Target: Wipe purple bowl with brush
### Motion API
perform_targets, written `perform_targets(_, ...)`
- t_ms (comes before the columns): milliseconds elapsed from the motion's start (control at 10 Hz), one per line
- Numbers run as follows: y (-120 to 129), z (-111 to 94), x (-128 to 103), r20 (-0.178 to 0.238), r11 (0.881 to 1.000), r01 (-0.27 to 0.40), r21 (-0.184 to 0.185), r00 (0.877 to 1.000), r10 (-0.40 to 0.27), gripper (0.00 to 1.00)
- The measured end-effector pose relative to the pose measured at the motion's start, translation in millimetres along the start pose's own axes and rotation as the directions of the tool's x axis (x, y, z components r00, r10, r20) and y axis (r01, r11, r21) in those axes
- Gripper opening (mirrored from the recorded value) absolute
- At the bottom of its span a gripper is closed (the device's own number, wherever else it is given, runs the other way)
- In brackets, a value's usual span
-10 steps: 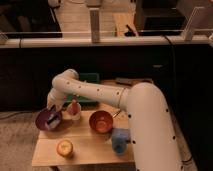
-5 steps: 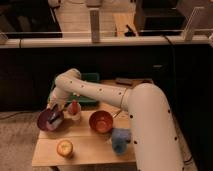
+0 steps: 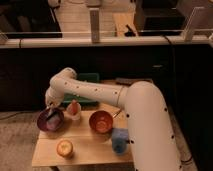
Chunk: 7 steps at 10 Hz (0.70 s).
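Purple bowl sits at the far left of the tabletop, near the back corner, upright, its paler inside facing up. Right over its back rim hangs the tool, clenched on the top end of the brush. The brush slants down and to the right into the bowl, its lower end against the inside surface. In front of the bowl, near the front edge, lies a small round yellow-orange fruit, apart from everything else. Just right of the purple bowl stands a small orange-and-white object; what it is I cannot tell. Behind it, at the back of the tabletop, is a green tray, partly hidden by the white arm. The arm sweeps in from the right and bends down to the tool. Further right comes the orange bowl, upright and well apart from the purple one. Last, near the front right, a blue cup stands close against the robot's white body.
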Motion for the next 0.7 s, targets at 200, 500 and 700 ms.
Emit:
perform_targets(200, -7, 6, 6, -0.020, 0.998, 0.054, 0.020, 0.998, -0.054, 0.00)
perform_targets(500, -19, 23, 15, -0.032, 0.990, 0.130, 0.063, 0.991, -0.128, 0.00)
perform_targets(700, -25, 29, 19, -0.039, 0.982, 0.165, 0.087, 0.986, -0.162, 0.00)
